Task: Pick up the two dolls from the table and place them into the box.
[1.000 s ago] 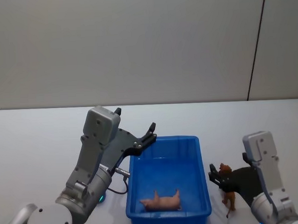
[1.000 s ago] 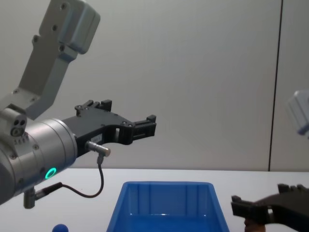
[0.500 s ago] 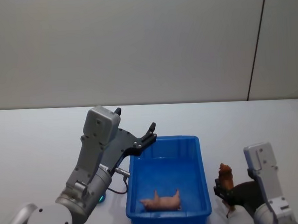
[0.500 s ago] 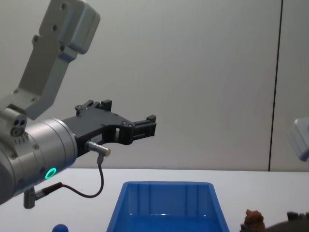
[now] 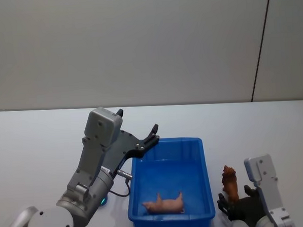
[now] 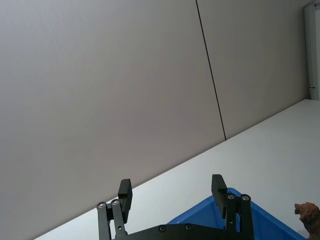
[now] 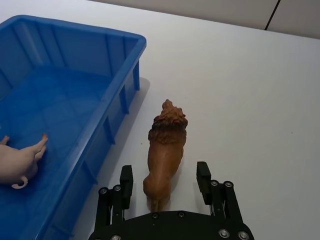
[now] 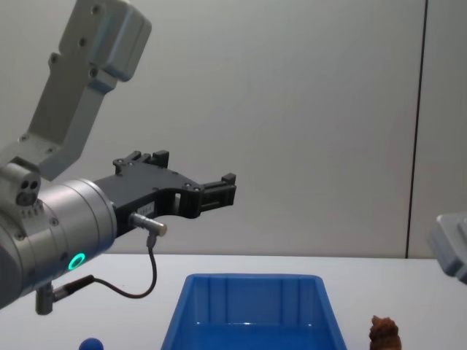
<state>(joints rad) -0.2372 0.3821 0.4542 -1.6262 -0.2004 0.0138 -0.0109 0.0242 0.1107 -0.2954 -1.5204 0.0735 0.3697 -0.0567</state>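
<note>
Brown doll (image 7: 165, 145) stands on the table (image 7: 250, 75) just right of the box (image 7: 135, 42), lined up with its right wall. Right hand (image 7: 164, 172) is open, fingers either side of the doll's rear with a gap on both sides, nothing gripped. Pink doll (image 5: 164, 204) lies inside the box by its near wall. Left hand (image 6: 171, 185) is open too, idle, held high over the box's far-left corner.

Step looks like the grasp on the brown doll. Best to push further along so the fingers bracket the body rather than the rump, close square, then lift well above the rim before crossing.

Edges: the box's right wall sits near the inner finger, so little slack there; the table right of the box is open. Box middle and far end look free for the drop; stay on the box's right half, away from the left arm.
</note>
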